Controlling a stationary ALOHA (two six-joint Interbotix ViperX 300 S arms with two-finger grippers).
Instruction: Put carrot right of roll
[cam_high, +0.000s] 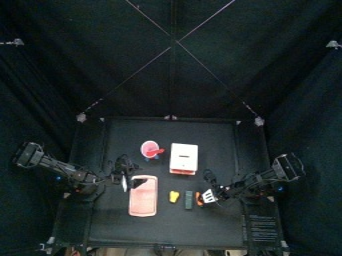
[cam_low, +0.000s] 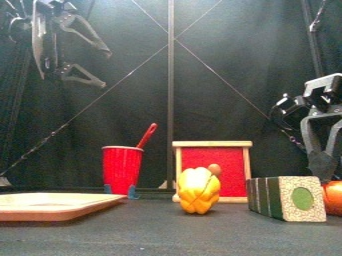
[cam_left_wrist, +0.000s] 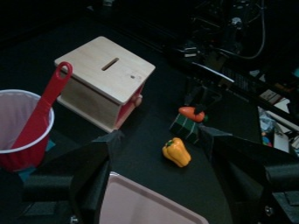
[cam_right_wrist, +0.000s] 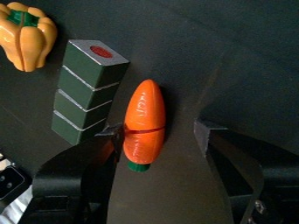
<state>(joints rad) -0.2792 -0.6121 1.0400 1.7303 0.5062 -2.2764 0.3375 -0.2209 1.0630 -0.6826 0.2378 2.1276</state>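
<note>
The carrot (cam_right_wrist: 142, 121) lies between the right gripper's (cam_right_wrist: 158, 133) wide-open jaws, unheld, with the roll (cam_right_wrist: 89, 90) at its 9 o'clock.

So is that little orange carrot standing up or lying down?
Lying down. The carrot rests flat on the table beside the dark green roll, between the open fingers of the right end effector, not gripped.

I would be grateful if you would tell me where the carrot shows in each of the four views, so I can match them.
Top view: carrot, near the table's right front, by the right gripper.
Front view: only an orange bit at the right edge, right of the roll.
Left wrist view: small orange piece beside the roll.
Right wrist view: centre, lying between open jaws.
Shared landmark: the roll.
</note>
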